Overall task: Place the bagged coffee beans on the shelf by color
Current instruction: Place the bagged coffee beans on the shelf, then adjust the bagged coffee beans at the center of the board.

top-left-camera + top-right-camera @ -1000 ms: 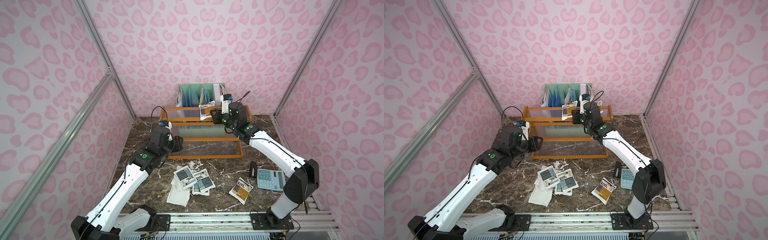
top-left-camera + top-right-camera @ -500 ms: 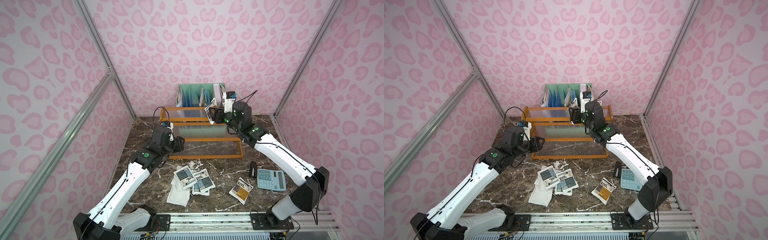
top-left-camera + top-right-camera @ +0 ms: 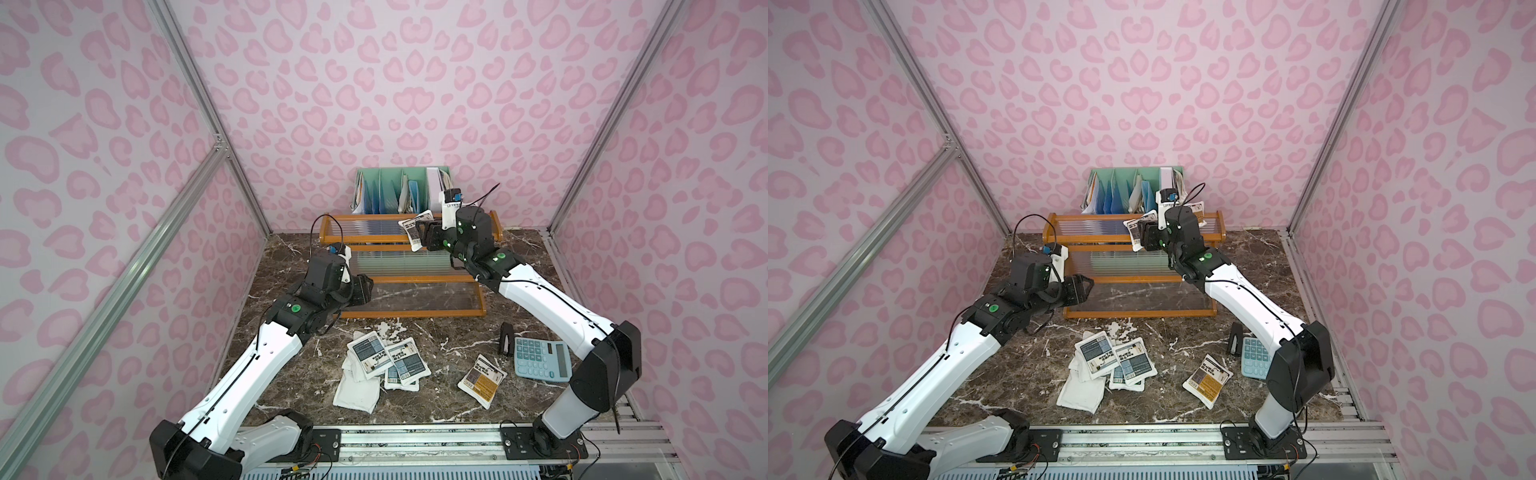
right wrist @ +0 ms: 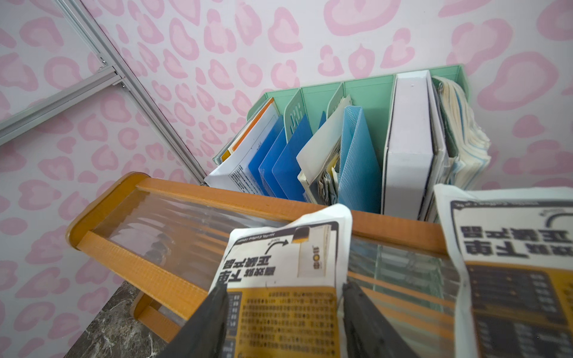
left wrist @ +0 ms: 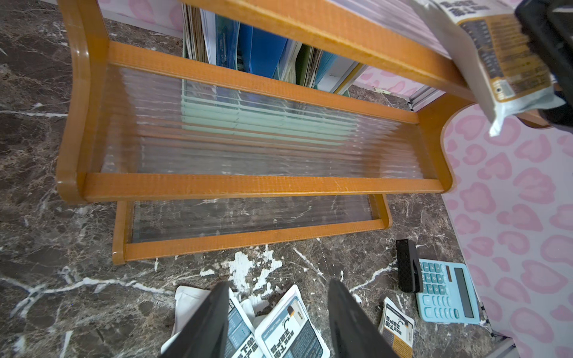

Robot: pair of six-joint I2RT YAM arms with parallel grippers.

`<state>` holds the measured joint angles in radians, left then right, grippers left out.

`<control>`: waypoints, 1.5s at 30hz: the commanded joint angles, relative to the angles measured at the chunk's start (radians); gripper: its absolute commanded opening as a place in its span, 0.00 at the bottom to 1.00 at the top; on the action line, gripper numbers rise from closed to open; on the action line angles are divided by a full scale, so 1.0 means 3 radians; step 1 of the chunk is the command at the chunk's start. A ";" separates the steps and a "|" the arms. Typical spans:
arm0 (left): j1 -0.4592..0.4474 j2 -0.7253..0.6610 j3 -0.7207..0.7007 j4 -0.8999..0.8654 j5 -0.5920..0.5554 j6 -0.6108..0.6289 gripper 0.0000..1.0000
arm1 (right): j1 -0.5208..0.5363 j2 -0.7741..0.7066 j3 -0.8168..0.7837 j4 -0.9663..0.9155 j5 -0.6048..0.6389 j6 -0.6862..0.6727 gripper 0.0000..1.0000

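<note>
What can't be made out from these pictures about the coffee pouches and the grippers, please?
- Face-down white flat pouches: label colours hidden by their plain backs, both top views.
- Second orange-yellow-labelled pouch on the orange-brown wooden shelf: cut by the right wrist view's edge.
- Right gripper: whether it clamps the tilted orange-yellow-labelled pouch; its fingers cover the contact, right wrist view.

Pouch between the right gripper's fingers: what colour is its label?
Orange-yellow with dark print; the coffee pouch shows best in right wrist view.
</note>
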<state>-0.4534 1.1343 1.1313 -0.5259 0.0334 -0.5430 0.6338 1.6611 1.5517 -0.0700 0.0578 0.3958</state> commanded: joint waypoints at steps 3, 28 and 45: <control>0.0003 -0.0039 0.0005 0.0059 -0.0088 0.0138 0.55 | -0.0023 0.0081 0.0099 0.0028 -0.0041 0.0011 0.42; 0.0003 -0.0023 -0.0007 0.0032 -0.0117 0.0174 0.55 | -0.0143 0.0278 0.0286 0.0086 0.0273 0.0293 0.25; 0.0003 0.0046 -0.0082 0.0059 -0.0050 0.0189 0.59 | 0.0124 -0.0571 -0.0392 0.0311 0.0763 -0.0016 0.62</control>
<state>-0.4534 1.1412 1.1107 -0.5240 -0.0002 -0.5133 0.6407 1.5463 1.4815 0.0128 0.1616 0.4412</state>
